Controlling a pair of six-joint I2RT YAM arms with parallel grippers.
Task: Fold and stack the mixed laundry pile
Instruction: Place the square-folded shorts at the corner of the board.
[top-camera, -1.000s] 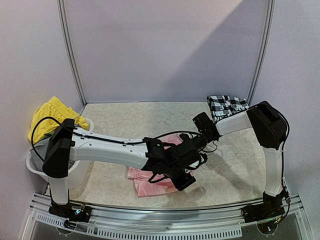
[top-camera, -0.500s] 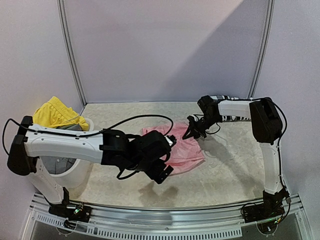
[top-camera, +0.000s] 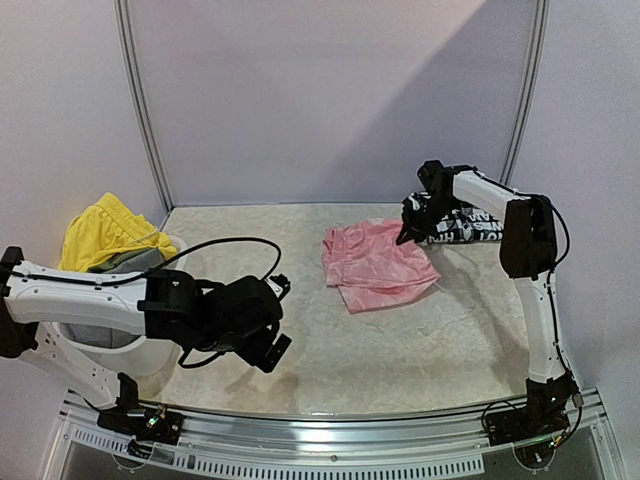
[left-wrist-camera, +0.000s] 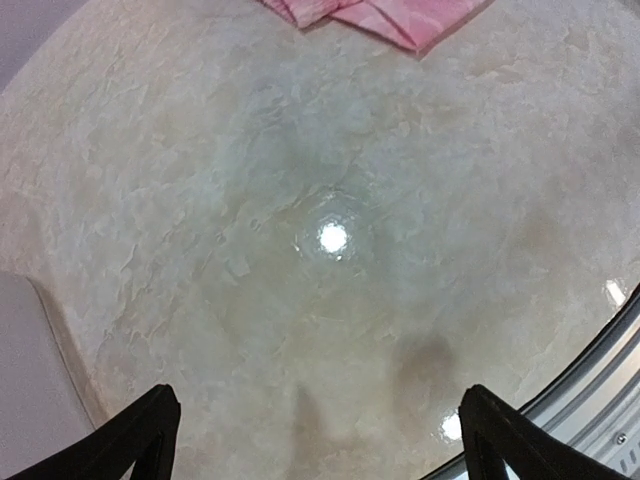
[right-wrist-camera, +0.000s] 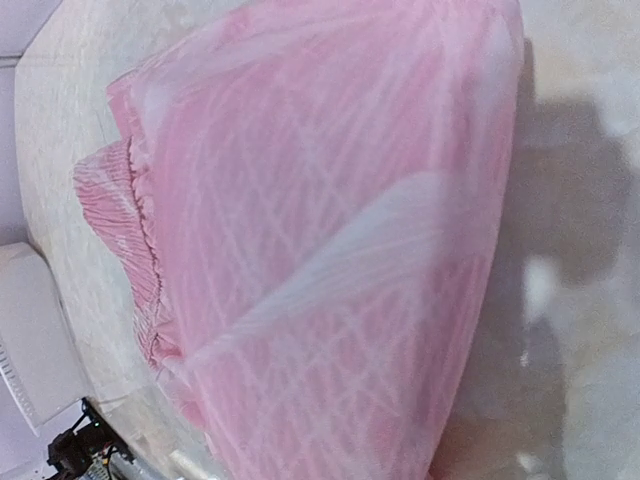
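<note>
The thin pink patterned piece (top-camera: 378, 262) lies folded on the table right of centre. It fills the right wrist view (right-wrist-camera: 330, 230), rising toward the camera. My right gripper (top-camera: 409, 228) sits at its far right corner and holds that edge; its fingers are hidden by the cloth in the right wrist view. The black-and-white checked shirt (top-camera: 463, 224) lies just behind that gripper. My left gripper (top-camera: 272, 347) hovers open and empty over bare table at the front left (left-wrist-camera: 320, 400); the pink piece's edge (left-wrist-camera: 375, 15) shows far ahead of it. The yellow garment (top-camera: 103, 230) and a grey one (top-camera: 137, 262) lie in the basket.
A white plastic basket (top-camera: 120, 350) stands at the table's left edge, under my left arm; its corner shows in the left wrist view (left-wrist-camera: 30, 380). Metal uprights and a pale wall close the back. The table's front rail (top-camera: 330, 452) runs along the near edge.
The pink piece has been drawn from front centre back and to the right by my right gripper, toward the checked shirt. My left gripper has let go and pulled back to the front left.
</note>
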